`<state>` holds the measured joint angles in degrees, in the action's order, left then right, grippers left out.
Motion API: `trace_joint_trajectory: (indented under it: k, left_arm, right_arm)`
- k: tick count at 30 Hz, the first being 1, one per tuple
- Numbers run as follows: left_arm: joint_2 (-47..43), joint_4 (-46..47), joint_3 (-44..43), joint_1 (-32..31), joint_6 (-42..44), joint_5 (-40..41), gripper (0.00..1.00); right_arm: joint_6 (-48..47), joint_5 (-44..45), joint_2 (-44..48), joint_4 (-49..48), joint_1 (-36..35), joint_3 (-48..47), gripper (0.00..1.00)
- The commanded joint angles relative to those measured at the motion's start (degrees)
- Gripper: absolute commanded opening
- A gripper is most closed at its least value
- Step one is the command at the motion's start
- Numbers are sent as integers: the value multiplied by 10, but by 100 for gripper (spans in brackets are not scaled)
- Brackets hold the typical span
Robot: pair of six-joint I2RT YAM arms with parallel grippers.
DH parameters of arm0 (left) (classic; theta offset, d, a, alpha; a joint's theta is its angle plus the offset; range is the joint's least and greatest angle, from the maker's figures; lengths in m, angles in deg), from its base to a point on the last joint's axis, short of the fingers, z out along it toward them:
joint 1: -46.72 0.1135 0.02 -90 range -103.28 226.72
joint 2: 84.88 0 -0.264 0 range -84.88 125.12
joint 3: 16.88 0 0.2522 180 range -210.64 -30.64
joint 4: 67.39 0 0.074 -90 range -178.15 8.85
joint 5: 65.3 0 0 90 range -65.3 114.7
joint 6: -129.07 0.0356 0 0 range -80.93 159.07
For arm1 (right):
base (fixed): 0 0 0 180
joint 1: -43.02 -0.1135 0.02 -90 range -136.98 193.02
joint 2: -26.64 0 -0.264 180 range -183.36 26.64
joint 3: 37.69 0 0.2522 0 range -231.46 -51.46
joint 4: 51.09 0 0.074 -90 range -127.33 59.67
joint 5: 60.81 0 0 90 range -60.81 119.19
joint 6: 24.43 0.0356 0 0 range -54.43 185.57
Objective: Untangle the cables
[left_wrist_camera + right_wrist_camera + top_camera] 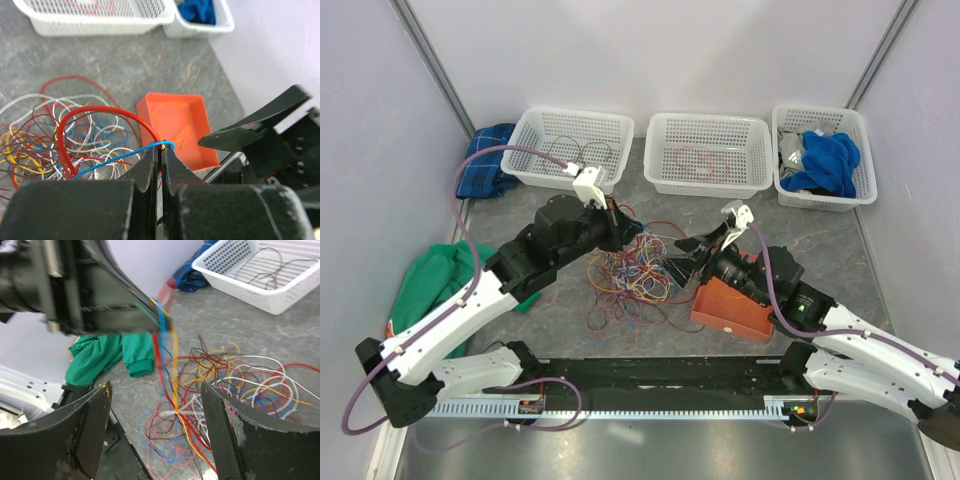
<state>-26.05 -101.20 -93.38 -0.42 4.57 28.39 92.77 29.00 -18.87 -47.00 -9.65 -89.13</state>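
So, the left claw [161, 162] is clenched on a few red, blue and orange strands of the cables [632, 268], tangled mid-table [880, 262] between both arms. The right claw [155, 392] hangs wide open just beside them.

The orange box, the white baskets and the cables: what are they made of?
The orange box looks like smooth, slightly shiny moulded plastic with thin walls. The white baskets look like plastic too, their walls full of little holes. The cables probably have a glossy plastic coating; their insides cannot be seen.
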Motion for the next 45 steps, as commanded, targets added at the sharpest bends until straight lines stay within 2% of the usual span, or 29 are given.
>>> trace_joint_trajectory:
  k: [1,4,8,11,27,32,34,35,36,37,39,40,41,42,43,45]
  left_arm:
    - [23,7,-21,-2,14,-31,2]
    - [28,12,-19,-2,11,-29,2]
    - [31,13,-18,-2,11,-28,2]
    - [36,13,-18,-2,10,-29,2]
    - [35,27,-5,-2,-20,-75,2]
    - [25,27,3,-2,-22,-75,2]
    - [22,28,4,-2,-23,-73,2]
    - [22,29,4,-2,-22,-70,2]
    - [21,28,5,-2,-21,-69,2]
    - [20,26,5,-2,-19,-59,2]
    - [16,13,4,-2,-18,-40,14]
    - [11,-2,5,-2,-18,-3,37]
    - [0,-14,7,-2,-21,19,48]
    - [-6,-24,7,-2,-31,44,65]
    - [-14,-45,10,-2,-36,93,70]
    - [-43,-61,17,-2,-47,163,77]
  right_arm:
    - [10,-42,-26,-75,-5,-38,77]
    - [7,-53,-53,-82,-7,-46,69]
    - [19,-63,-77,-111,-10,-41,50]
    - [22,-66,-95,-118,-13,-41,46]
    - [15,-2,-185,-205,-14,-15,52]
    - [7,23,-195,-198,-14,-14,51]
    - [7,28,-199,-200,-14,-12,42]
    - [7,27,-200,-201,-14,-12,20]
    - [12,26,-199,-198,-15,-16,6]
    - [12,25,-196,-190,-15,-23,0]
    - [7,22,-174,-148,-15,-51,0]
    - [-4,27,-164,-108,-16,-64,0]
    - [-12,33,-153,-84,-17,-80,0]
    - [-21,40,-136,-55,-17,-120,0]
    - [-42,56,-130,0,-17,-143,0]
    - [-59,76,-119,52,-17,-209,0]
